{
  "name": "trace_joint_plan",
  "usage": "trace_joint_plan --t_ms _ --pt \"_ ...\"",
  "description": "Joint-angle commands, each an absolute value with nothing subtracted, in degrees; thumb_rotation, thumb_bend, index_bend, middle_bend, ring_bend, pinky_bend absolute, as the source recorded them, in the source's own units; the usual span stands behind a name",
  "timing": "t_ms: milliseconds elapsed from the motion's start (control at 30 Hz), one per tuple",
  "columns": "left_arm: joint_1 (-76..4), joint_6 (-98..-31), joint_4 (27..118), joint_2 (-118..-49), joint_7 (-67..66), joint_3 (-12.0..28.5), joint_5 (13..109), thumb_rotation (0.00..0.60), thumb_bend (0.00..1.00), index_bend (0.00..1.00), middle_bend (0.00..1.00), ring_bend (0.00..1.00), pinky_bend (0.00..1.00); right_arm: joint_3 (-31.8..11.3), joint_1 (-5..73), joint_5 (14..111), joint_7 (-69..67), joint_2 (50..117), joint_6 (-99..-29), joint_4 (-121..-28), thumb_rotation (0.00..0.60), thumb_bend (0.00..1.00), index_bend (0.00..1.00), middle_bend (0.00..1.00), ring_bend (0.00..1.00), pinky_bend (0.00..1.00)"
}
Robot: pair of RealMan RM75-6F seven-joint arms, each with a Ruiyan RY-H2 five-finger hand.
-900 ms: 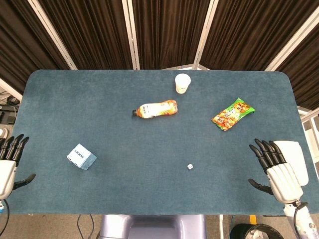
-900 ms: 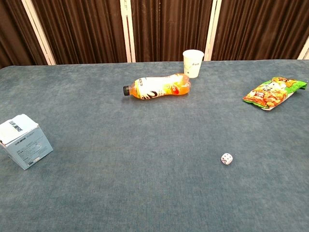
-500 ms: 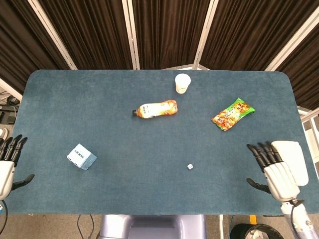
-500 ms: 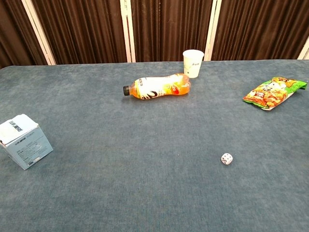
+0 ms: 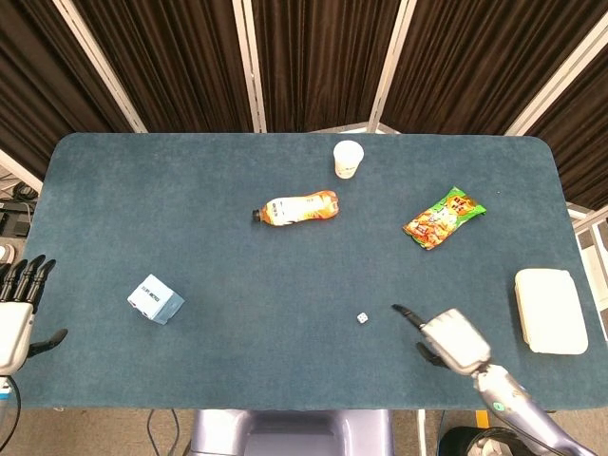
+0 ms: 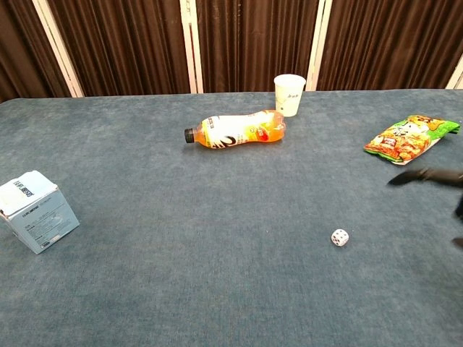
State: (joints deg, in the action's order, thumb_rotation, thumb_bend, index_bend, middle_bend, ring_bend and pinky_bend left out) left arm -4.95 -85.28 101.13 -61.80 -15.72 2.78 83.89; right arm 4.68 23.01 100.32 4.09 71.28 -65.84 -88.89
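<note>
**One tiny dice beside the right hand**

One small white dice (image 5: 362, 318) with dark dots sits on the soft, fuzzy blue bench (image 5: 237, 266). It is a little cube, just beside the right hand (image 5: 446, 340), off its fingertips and not touching them. That hand is grey and black, holds nothing, and has a finger (image 6: 416, 175) pointing out straight. The left hand (image 5: 17, 318) hangs at the bench edge with its fingers spread and nothing in them. A pale blue cardboard box (image 5: 156, 299) sits near it.
</note>
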Motion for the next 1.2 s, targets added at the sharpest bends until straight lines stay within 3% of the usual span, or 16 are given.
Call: trace_joint_plan --t_ms 33,367,1200 --pt "-5.2 -84.8 100.9 -62.1 -16.1 3.0 83.2 0.600 0.00 0.00 0.00 0.00 0.00 3.9 25.5 97.8 8.3 73.9 -61.3 -89.8 0.600 0.45 0.11 0.89 0.87 1.00" --pt "-5.3 -84.6 101.0 -62.2 -16.5 2.8 83.0 0.600 0.00 0.00 0.00 0.00 0.00 3.1 27.6 92.8 13.9 76.9 -55.1 -88.3 0.600 0.46 0.12 0.89 0.87 1.00" --pt "-5.6 -84.1 101.0 -62.4 -17.0 2.6 82.5 0.600 0.00 0.00 0.00 0.00 0.00 3.2 29.0 89.2 19.7 80.4 -53.0 -87.4 0.600 0.46 0.13 0.89 0.87 1.00"
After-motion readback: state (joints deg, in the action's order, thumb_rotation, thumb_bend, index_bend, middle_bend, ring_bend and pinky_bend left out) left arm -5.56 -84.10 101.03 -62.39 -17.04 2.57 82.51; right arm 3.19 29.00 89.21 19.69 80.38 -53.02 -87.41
